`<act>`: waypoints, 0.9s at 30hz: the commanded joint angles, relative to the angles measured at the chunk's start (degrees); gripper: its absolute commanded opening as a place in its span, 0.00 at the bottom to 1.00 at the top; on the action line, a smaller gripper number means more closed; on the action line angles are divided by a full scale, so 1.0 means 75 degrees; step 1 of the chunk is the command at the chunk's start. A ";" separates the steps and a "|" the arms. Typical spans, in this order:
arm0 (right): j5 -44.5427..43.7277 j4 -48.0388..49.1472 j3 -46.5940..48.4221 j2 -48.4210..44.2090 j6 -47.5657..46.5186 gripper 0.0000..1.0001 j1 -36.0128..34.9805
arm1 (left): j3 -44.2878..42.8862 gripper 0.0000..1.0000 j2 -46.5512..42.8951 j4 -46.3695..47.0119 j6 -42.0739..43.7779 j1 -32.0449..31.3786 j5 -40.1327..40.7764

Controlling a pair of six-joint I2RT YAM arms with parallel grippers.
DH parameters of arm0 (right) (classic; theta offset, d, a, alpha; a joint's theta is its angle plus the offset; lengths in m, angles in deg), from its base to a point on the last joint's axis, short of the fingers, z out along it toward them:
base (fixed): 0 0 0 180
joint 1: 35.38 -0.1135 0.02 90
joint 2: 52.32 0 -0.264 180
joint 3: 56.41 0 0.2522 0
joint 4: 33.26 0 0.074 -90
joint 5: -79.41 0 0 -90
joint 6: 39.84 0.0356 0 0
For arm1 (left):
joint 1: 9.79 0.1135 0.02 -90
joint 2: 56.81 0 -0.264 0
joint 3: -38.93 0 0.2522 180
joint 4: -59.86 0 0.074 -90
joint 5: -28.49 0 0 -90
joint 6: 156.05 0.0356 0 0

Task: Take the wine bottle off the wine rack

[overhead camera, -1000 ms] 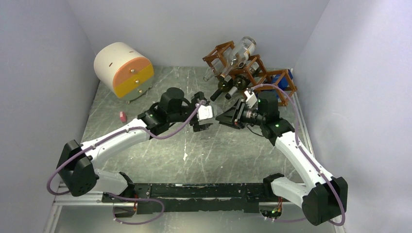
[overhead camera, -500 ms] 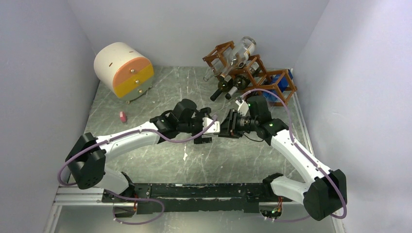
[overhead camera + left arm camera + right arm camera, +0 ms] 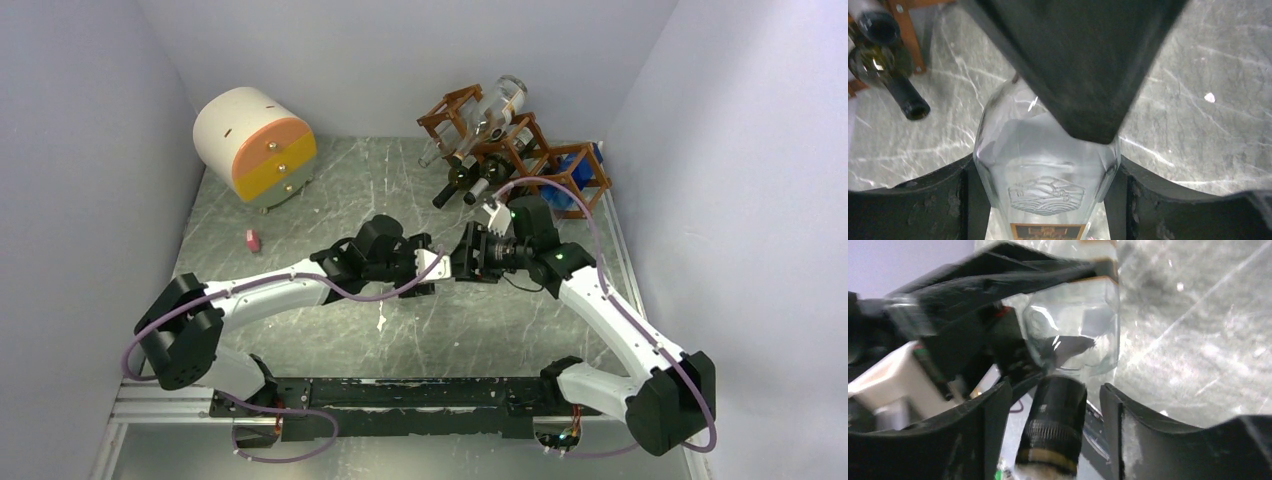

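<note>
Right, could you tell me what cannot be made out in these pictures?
- Top external: the clear bottle is nearly hidden between the left gripper and right gripper.
- Left wrist: its label is cut by the bottom edge; a blurred dark finger covers the neck.
- Top external: the blue object behind the wine rack is too small to identify.

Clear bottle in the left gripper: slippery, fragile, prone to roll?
Likely slippery: the clear bottle is smooth glass, pinched by the left gripper on two sides only. Probably fragile if dropped on the hard table. Its flat-sided body looks less apt to roll than a round one.
</note>
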 commanded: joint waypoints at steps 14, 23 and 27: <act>-0.4012 -0.0783 0.2550 -0.0882 -0.1038 1.00 -0.0054 | 0.0496 0.07 -0.1735 0.2220 -0.2000 0.0695 0.1245; -0.5290 -0.1267 0.2801 -0.1198 -0.1358 1.00 -0.0054 | 0.0330 0.07 -0.2013 0.2974 -0.3793 0.2622 0.2206; -0.5384 -0.1306 0.2672 -0.1236 -0.1316 1.00 -0.0054 | 0.0183 0.07 -0.1866 0.3120 -0.4627 0.3698 0.2233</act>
